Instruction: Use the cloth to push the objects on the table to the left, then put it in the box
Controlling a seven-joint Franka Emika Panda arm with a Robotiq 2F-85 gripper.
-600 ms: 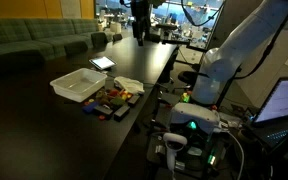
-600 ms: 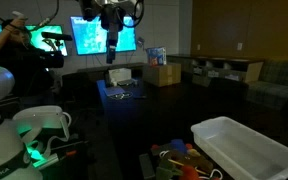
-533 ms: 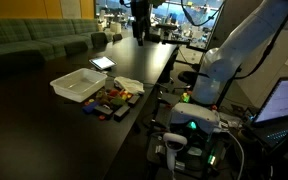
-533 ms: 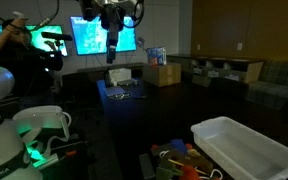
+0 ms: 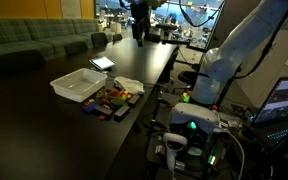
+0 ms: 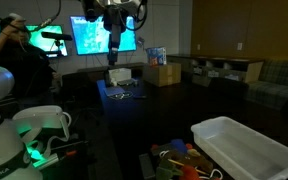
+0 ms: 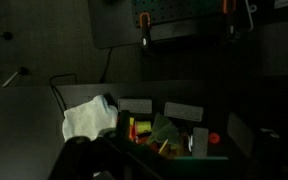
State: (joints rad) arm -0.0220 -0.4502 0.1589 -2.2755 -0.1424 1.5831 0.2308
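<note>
A white cloth lies crumpled on the dark table beside a pile of small colourful objects. A white plastic box stands just beyond the pile and looks empty in an exterior view. My gripper hangs high above the table, far from all of them, and it also shows in an exterior view. It holds nothing. The wrist view looks down on the cloth and the objects. The jaws are too dark to make out there.
The robot base and electronics with green lights stand at the table's edge. A laptop is beside them. Cardboard boxes and loose items sit at the far end. A person stands by screens.
</note>
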